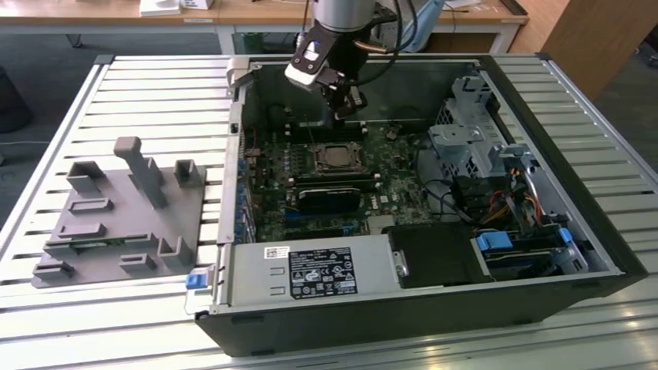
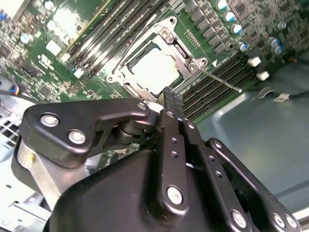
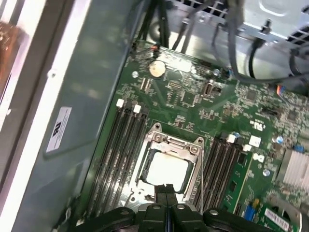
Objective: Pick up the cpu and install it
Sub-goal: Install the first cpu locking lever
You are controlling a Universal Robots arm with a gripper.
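Observation:
The cpu (image 1: pixel 334 158) lies flat in the black-framed socket (image 1: pixel 317 148) in the middle of the motherboard, inside the open computer case. Both wrist views show its pale metal top (image 2: pixel 154 70) (image 3: pixel 166 170) framed by the socket's metal bracket (image 3: pixel 193 145). My gripper (image 1: pixel 350 114) hangs just above the board, a little beyond the socket toward the case's far wall. Its two black fingertips (image 2: pixel 171 96) (image 3: pixel 166 189) are pressed together with nothing between them, close over the edge of the cpu.
A thin metal socket lever (image 2: pixel 219 79) sticks out beside the socket, and memory slots (image 3: pixel 123 145) flank it on both sides. On the exterior view's left a grey tray (image 1: pixel 113 223) sits on the slatted table. The power supply (image 1: pixel 308 274) and drive cage (image 1: pixel 473 146) crowd the case.

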